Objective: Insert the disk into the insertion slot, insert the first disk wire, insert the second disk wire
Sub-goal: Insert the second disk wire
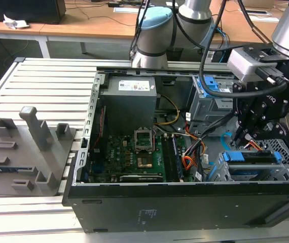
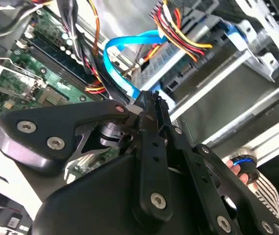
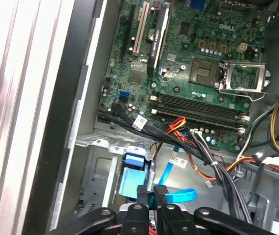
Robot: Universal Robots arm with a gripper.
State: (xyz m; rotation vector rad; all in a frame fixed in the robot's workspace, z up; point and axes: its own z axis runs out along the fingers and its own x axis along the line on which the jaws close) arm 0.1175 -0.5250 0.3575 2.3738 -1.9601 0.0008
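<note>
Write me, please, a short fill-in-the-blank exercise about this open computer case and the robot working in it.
1. The pincer is shut on the second disk wire, a flat cable coloured light ____.
2. The disk, in its blue carrier, sits inside the insertion ____.
3. The grey fixture stands on the exterior view's ____ of the computer case.

Missing words: blue; slot; left.

Silver-grey arm [image 1: 195,15], pale blue joint cap [image 1: 157,23], black screw-studded gripper [image 1: 246,132], black cables
</note>
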